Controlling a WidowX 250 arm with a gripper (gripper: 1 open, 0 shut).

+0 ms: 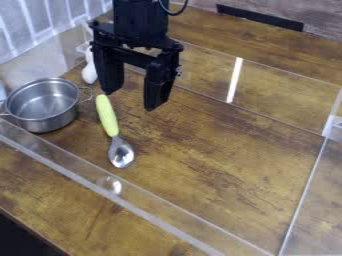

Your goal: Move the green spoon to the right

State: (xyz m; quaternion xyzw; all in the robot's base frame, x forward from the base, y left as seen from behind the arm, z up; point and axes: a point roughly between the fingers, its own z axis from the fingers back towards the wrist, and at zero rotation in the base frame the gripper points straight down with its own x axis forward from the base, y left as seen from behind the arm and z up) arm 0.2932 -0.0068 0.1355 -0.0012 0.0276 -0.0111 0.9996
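Observation:
The green spoon lies flat on the wooden table, left of centre. Its yellow-green handle points away from me and its shiny silver bowl points toward the front. My black gripper hangs just above and behind the handle's far end, slightly to its right. The jaws stand open, with nothing between the two fingers. The gripper does not touch the spoon.
A steel pot stands at the left edge, close to the spoon's handle. A white utensil with a rounded end lies behind the gripper. Clear acrylic walls fence the table at front and right.

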